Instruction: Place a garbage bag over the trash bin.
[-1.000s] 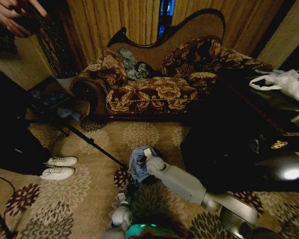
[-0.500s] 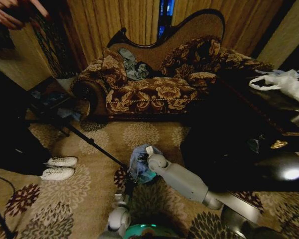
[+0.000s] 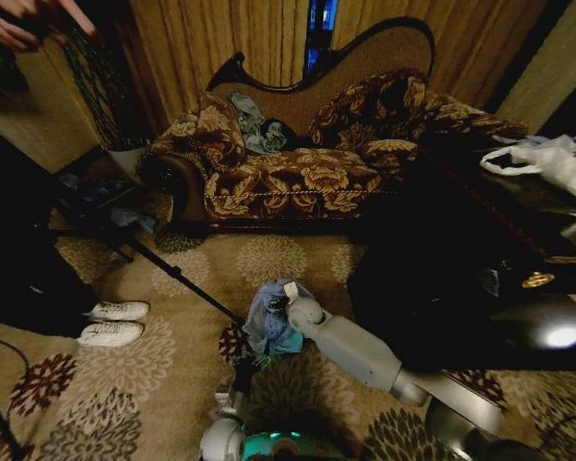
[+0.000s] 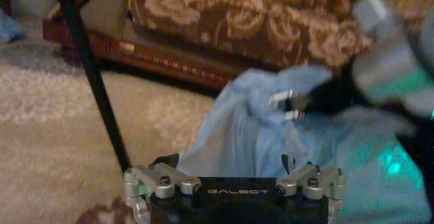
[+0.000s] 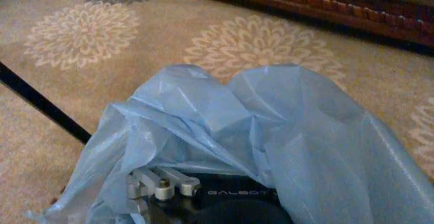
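The pale blue garbage bag [image 3: 267, 325] hangs bunched over the patterned carpet just ahead of me. My right gripper [image 3: 279, 304] is at its top, reaching in from the right, and is open at a fold of the film. In the left wrist view the right gripper's [image 4: 290, 106] metal fingertips touch the garbage bag [image 4: 251, 137]. In the right wrist view the garbage bag [image 5: 271, 127] drapes over that gripper's body. My left gripper [image 3: 243, 371] sits near my base, open, a short way from the bag, its fingers [image 4: 165, 161] spread wide. The trash bin is hidden.
A floral sofa [image 3: 298, 163] stands beyond the bag. A black tripod leg [image 3: 178, 279] slants across the carpet to the bag's left, with white shoes [image 3: 115, 323] farther left. A dark table [image 3: 480, 279] with a white bag [image 3: 557, 158] fills the right side.
My left arm has drawn back and up toward my base. The right gripper has shifted slightly right and a touch farther away with the bag, which now hangs a little lower.
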Controlling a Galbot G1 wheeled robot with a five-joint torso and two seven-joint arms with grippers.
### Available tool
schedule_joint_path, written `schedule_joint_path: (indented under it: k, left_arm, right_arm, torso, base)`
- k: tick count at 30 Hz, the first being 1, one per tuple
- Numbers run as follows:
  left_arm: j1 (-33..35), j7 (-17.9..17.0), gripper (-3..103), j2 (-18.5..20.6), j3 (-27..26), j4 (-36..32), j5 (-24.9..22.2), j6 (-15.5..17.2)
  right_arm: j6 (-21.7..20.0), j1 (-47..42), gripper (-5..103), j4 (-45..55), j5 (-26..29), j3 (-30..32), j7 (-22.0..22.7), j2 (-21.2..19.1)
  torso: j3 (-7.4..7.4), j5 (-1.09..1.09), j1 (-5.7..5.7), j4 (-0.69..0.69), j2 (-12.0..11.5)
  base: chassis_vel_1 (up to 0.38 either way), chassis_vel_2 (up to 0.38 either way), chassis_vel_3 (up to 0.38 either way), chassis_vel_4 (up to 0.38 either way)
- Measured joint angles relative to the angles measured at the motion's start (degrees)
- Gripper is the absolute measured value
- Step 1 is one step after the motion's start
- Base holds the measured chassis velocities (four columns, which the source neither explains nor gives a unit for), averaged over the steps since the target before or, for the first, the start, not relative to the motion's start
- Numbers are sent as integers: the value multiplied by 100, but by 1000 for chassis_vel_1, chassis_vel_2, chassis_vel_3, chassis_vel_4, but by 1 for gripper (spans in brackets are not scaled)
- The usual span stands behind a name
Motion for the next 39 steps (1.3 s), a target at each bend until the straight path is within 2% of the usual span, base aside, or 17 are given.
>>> schedule_joint_path:
  k: [3, 4, 5, 7, 8, 10, 11, 14, 15, 16, 19, 20, 25, 28, 33, 34, 39]
  left_arm:
    - [61, -29, 100, 2, -28, -462, -236, 302]
    - [61, -29, 100, 2, -28, -462, -236, 302]
    - [79, -49, 100, 10, -45, -643, -332, 496]
    - [99, -162, 100, 22, -133, -1090, -397, 1154]
    - [99, -162, 100, 22, -133, -1090, -397, 1154]
    - [-19, -158, 100, 79, -342, -1307, -137, 1605]
    - [-19, -158, 100, 79, -342, -1307, -137, 1605]
    - [-386, 241, 100, 48, -892, -1398, 868, 2202]
    - [-386, 241, 100, 48, -892, -1398, 868, 2202]
    - [-543, 506, 100, -11, -1089, -1409, 1344, 2394]
    - [-859, 1026, 100, 47, -1240, -1448, 2023, 2640]
    - [-859, 1026, 100, 47, -1240, -1448, 2023, 2640]
    - [-1349, 1640, 100, 190, -1172, -1336, 2091, 2886]
    - [-1491, 1715, 100, 274, -1103, -1193, 1979, 2866]
    - [-1598, 1655, 100, 476, -999, -1094, 1616, 2851]
    - [-1560, 1549, 100, 526, -1006, -1152, 1351, 2852]
    - [-1492, 1329, 100, 604, -1081, -1236, 867, 2780]
  right_arm:
    - [20, -33, 100, -9, -27, 54, -18, 3]
    - [20, -33, 100, -9, -27, 54, -18, 3]
    - [32, -53, 100, -9, -37, 83, -27, 7]
    - [87, -117, 100, -18, -92, 179, -70, 20]
    - [87, -117, 100, -18, -92, 179, -70, 20]
    - [207, -214, 100, -54, -170, 300, -174, 33]
    - [207, -214, 100, -54, -170, 300, -174, 33]
    - [537, -392, 100, -181, -291, 680, -623, 79]
    - [537, -392, 100, -181, -291, 680, -623, 79]
    - [637, -468, 100, -250, -317, 858, -870, 96]
    - [781, -619, 100, -362, -380, 1210, -1385, 95]
    - [781, -619, 100, -362, -380, 1210, -1385, 95]
    - [990, -860, 100, -393, -569, 1458, -1786, 31]
    - [1060, -925, 100, -382, -657, 1485, -1843, 12]
    - [1221, -1022, 100, -480, -1129, 1588, -2083, 8]
    - [1242, -1066, 100, -462, -1332, 1616, -2090, 31]
    - [1293, -1162, 100, -329, -1747, 1677, -1899, 116]
  torso:
    - [0, 5, 1, -1, 0]
    - [0, 5, 1, -1, 0]
    - [0, 7, 0, -1, 0]
    - [0, 7, 0, -1, 0]
    - [0, 7, 0, -1, 0]
    - [0, 9, 0, 0, 0]
    - [0, 9, 0, 0, 0]
    - [1, 8, 1, -2, 0]
    - [1, 8, 1, -2, 0]
    - [1, 9, 1, 0, 0]
    - [1, 8, 1, -2, 0]
    - [1, 8, 1, -2, 0]
    - [1, 9, 1, -1, 0]
    - [1, 8, 1, -2, 0]
    - [1, 8, 1, -2, 0]
    - [1, 9, 1, -2, 0]
    - [0, 9, 1, -1, 0]
  base:
    - [0, 0, 0, 0]
    - [0, 0, 0, 0]
    - [0, 0, 0, 0]
    - [0, 0, 0, 0]
    - [0, 0, 0, 0]
    - [0, 0, 0, 0]
    - [0, 0, 0, 0]
    - [0, 0, 0, 0]
    - [0, 0, 0, 0]
    - [0, 0, 0, 0]
    - [0, 0, 0, 0]
    - [0, 0, 0, 0]
    - [0, 0, 0, 0]
    - [0, 0, 0, 0]
    - [0, 0, 0, 0]
    - [0, 0, 0, 0]
    - [0, 0, 0, 0]
